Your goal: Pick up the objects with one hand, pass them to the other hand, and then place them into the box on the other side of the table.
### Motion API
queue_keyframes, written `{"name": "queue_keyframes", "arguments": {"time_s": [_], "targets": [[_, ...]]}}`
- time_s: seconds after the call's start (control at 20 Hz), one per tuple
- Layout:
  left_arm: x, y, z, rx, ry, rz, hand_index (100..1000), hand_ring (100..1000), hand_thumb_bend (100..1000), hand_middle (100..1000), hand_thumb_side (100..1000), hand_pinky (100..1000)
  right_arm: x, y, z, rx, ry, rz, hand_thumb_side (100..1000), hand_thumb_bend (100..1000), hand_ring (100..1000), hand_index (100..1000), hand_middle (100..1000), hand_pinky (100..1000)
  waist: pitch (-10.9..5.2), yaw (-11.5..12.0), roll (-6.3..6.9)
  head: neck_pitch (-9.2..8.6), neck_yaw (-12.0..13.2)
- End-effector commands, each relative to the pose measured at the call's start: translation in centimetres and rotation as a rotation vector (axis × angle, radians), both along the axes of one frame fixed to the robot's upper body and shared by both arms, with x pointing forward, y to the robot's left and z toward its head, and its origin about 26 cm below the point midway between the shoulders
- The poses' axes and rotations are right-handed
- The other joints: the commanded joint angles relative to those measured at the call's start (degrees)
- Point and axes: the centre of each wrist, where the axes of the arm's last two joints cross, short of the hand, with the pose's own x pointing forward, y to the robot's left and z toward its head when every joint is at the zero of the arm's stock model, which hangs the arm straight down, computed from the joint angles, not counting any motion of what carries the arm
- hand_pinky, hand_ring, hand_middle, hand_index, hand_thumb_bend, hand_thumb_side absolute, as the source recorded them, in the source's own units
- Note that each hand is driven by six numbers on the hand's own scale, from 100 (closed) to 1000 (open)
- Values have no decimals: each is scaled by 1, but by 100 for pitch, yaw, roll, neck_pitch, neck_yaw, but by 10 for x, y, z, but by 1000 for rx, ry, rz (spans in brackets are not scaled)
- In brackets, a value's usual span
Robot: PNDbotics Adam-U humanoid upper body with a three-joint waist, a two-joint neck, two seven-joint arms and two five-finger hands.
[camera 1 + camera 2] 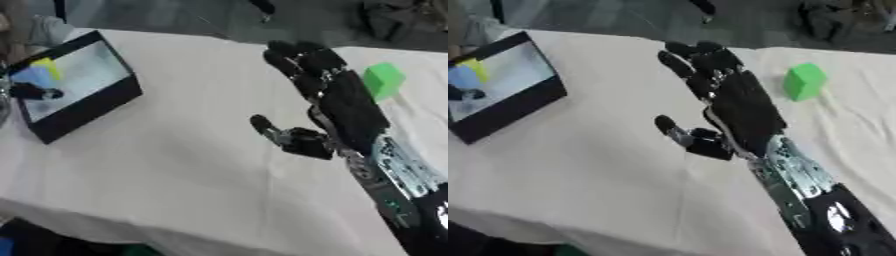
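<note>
My right hand (741,107) hovers over the middle of the white-clothed table (175,150), reaching in from the lower right. Its fingers are straight and spread, the thumb sticks out to the left, and it holds nothing. A green cube (804,81) sits on the cloth just right of the hand, apart from it. At the far left stands a black box (87,112) with a pale inside. In it lie a yellow piece (45,67) and a light blue piece (31,77), and a finger of my left hand reaches in over it. My left hand shows in part at the far left of both views.
The table's near edge runs along the bottom left, with dark floor and a bit of green (140,249) below it. Dark clutter lies beyond the far edge at the top right (833,17).
</note>
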Motion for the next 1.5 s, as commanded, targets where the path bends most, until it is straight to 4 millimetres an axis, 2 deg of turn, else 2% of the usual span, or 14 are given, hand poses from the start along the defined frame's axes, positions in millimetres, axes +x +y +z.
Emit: {"name": "queue_keyframes", "arguments": {"time_s": [0.05, 0.15, 0.25, 0.3, 0.45, 0.5, 0.55, 0.7, 0.95, 1.0, 1.05, 1.3, 1.5], "targets": [[-3, -2, 56, 89, -189, -40, 898, 879, 955, 870, 549, 817, 3, -6, 7, 1, -19, -17, 300, 402, 787, 941, 854, 832, -126, 13, 24, -11, -93], [-5, -27, 82, 16, -326, -184, 872, 913, 838, 865, 521, 803, 5, -10, 8, 0, -19, -35, 302, 395, 790, 944, 857, 835, -130, 37, 15, -6, -252], [-14, -58, 102, -107, -452, -430, 855, 922, 753, 848, 520, 796, 12, -20, 10, 0, -7, -77, 320, 350, 794, 946, 863, 833, -130, 64, 1, -5, -581], [-19, -72, 108, -165, -488, -553, 854, 918, 746, 845, 519, 792, 17, -25, 11, 5, 9, -103, 323, 339, 795, 946, 864, 832, -131, 77, -6, -4, -782], [-35, -107, 112, -328, -546, -882, 832, 904, 679, 814, 540, 769, 38, -53, 11, 36, 148, -217, 364, 147, 815, 956, 885, 823, -137, 108, -45, -4, -1633], [-40, -117, 111, -387, -556, -966, 827, 890, 666, 808, 543, 760, 46, -65, 11, 54, 215, -261, 176, 100, 823, 967, 894, 816, -138, 117, -56, -4, -1920], [-45, -128, 110, -447, -574, -1049, 792, 880, 634, 780, 539, 752, 55, -79, 10, 73, 288, -308, 417, 100, 829, 970, 911, 811, -141, 126, -69, -4, -2215], [-62, -156, 101, -595, -615, -1266, 783, 877, 600, 772, 554, 747, 79, -127, 13, 145, 468, -437, 472, 100, 840, 977, 930, 804, -149, 147, -120, -4, -2911], [-79, -188, 88, -771, -618, -1450, 779, 876, 577, 761, 573, 744, 112, -193, 9, 210, 634, -703, 638, 100, 864, 984, 955, 818, -123, 238, -126, -4, -3440], [-80, -193, 85, -805, -620, -1474, 778, 877, 573, 758, 576, 745, 117, -204, 6, 228, 663, -767, 617, 100, 873, 984, 963, 820, -105, 274, -115, -4, -3516], [-82, -198, 84, -833, -620, -1496, 778, 878, 570, 758, 580, 744, 122, -214, 3, 249, 691, -821, 699, 100, 879, 986, 969, 824, -86, 320, -105, -4, -3591], [-84, -221, 78, -929, -619, -1577, 776, 879, 561, 752, 589, 743, 134, -248, -11, 323, 797, -1015, 787, 100, 899, 991, 988, 842, 31, 609, -77, -4, -3965], [-85, -230, 70, -977, -598, -1603, 776, 884, 552, 751, 600, 743, 136, -266, -18, 375, 820, -1130, 794, 112, 899, 988, 984, 845, 123, 833, -71, -4, -4101]]}}
